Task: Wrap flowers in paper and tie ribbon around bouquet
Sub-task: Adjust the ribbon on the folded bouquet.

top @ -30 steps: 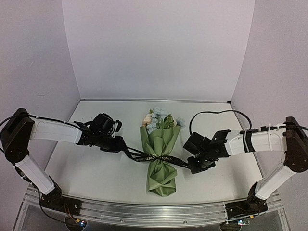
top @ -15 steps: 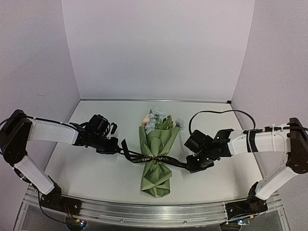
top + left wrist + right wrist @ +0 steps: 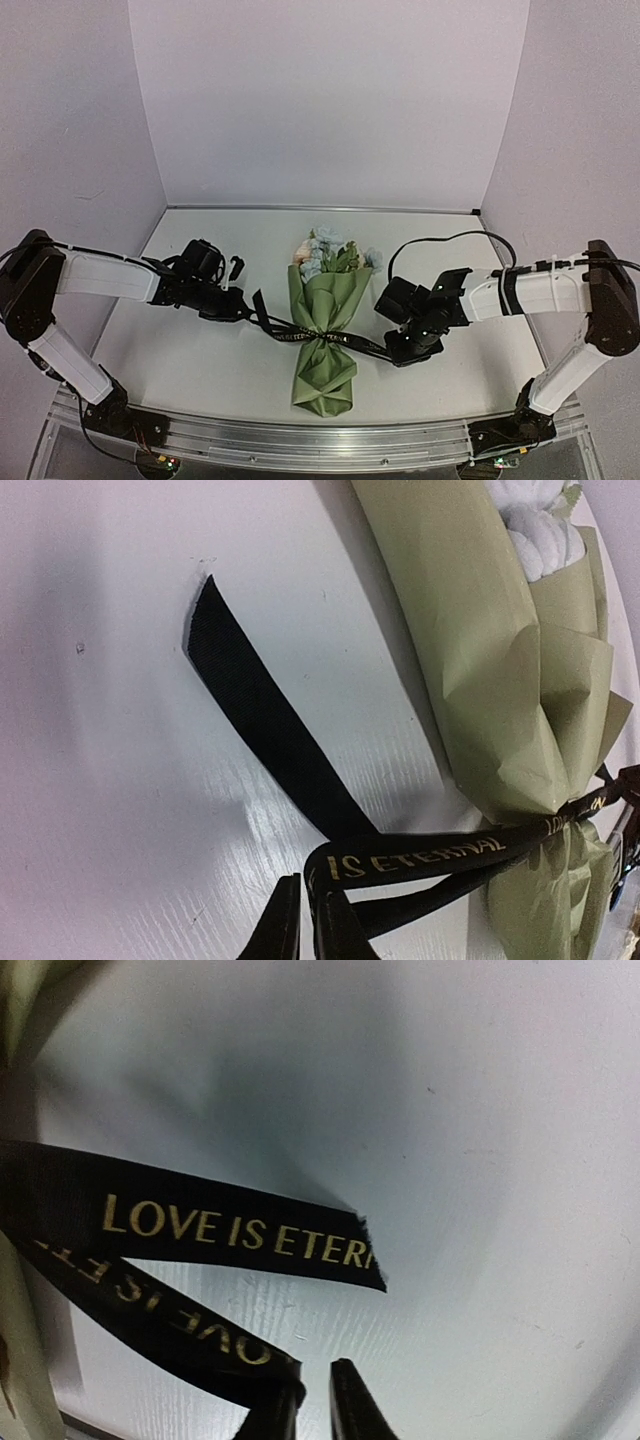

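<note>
The bouquet point(image 3: 324, 300) lies in the middle of the table: a cone of olive-green paper point(image 3: 470, 670) holding peach and pale blue flowers point(image 3: 328, 252). A black ribbon point(image 3: 318, 337) with gold lettering circles its waist. Left of the bouquet, my left gripper point(image 3: 240, 308) is shut on a folded loop of the ribbon point(image 3: 430, 853); in the left wrist view its jaws point(image 3: 308, 898) pinch the fold, and a free tail lies flat on the table. My right gripper point(image 3: 402, 350) sits right of the bouquet. Its jaws point(image 3: 315, 1380) stand slightly apart, with the ribbon point(image 3: 200, 1225) draped over one fingertip.
The white table point(image 3: 180, 370) is enclosed by pale walls at the back and both sides. A metal rail point(image 3: 300, 447) runs along the near edge by the arm bases. A black cable point(image 3: 440, 238) arcs over the right arm.
The right gripper has drawn in toward the bouquet, which has shifted slightly left. The ribbon is taut on the left. The right jaws have parted a little.
</note>
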### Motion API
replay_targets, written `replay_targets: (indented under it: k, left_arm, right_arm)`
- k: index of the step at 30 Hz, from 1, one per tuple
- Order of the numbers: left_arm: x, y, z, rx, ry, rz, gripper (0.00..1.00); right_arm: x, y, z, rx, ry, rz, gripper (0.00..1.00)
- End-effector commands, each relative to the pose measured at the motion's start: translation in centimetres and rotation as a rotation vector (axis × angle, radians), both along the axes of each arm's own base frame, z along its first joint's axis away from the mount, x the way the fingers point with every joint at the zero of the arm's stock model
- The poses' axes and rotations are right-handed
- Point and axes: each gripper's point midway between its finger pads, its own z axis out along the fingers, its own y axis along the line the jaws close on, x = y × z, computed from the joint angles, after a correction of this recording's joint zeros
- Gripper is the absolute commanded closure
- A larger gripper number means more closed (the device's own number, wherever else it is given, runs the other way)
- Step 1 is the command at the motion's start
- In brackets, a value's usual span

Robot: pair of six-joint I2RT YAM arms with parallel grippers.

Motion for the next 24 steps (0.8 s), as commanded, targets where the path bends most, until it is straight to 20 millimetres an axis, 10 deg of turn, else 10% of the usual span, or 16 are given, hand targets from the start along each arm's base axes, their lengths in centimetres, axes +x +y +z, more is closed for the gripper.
replay_targets:
  k: [1, 11, 24]
  left_arm:
    - [1.5, 0.9, 2.1, 0.018, -0.098, 0.043, 0.87]
    - [2.1, 0.8, 5.6, -0.026, -0.171, 0.061, 0.42]
    - [2.1, 0.8, 10.2, -0.103, -0.264, 0.068, 0.22]
  right_arm:
    - [-1.9, -3.3, 0.2, -0.143, 0.091, -0.014, 0.79]
    - [-1.5, -0.4, 2.6, 0.001, 0.079, 0.011, 0.52]
    - [0.3, 2.9, 4.2, 0.176, -0.006, 0.005, 0.39]
